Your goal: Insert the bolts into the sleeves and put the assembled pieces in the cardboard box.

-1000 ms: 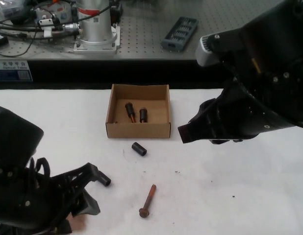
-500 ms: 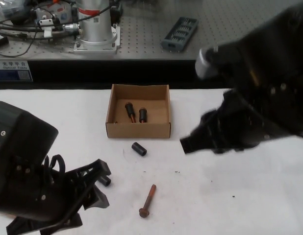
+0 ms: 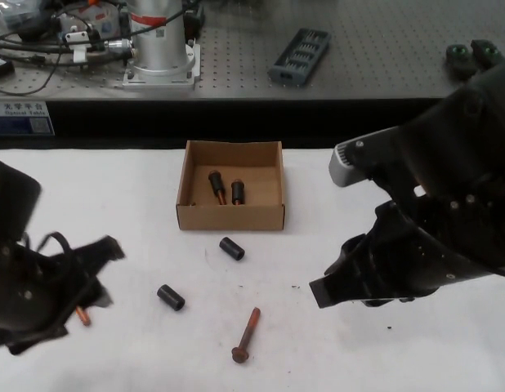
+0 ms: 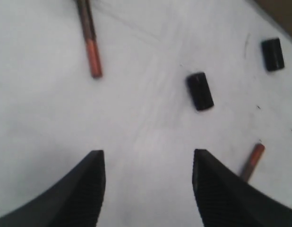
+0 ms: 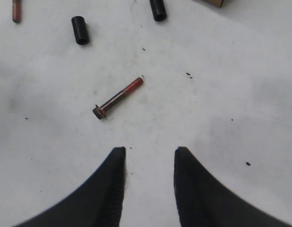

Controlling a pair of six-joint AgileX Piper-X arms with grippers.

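The right end effector (image 5: pixel 148 158) hangs over the surface (image 3: pixel 416 359) with its fingers (image 5: pixel 110 189) parted by a moderate gap and nothing between them. The left end effector (image 4: pixel 148 161) is spread wider and is also empty. Ahead of the right one lies the headed bolt (image 5: pixel 117 98), out in front of the cardboard box (image 3: pixel 230 217) and farther from it than either sleeve. The near sleeve (image 3: pixel 231 248) lies just off the box's front wall. The far sleeve (image 3: pixel 170 297) lies farther out from the box and to the left. A second bolt (image 3: pixel 81 314) lies farther left again, close by the left arm. Two assembled pieces (image 3: pixel 216 186) rest side by side inside the box.

The step in hand looks like gathering a bolt and a sleeve for the next mating. I judge it goes best if the right end effector comes down square across the headed bolt's shank, close to the head, so the tip juts free to enter a bore. The left should take the far sleeve across its barrel, leaving both mouths open. Both parts are round and may roll under an off-centre finger.

A second ago the left end effector sat right at the far sleeve. It has since drawn back leftward, leaving the sleeve about where it was and uncovering the second bolt. The right end effector, then beside the box, now hangs farther out from it.
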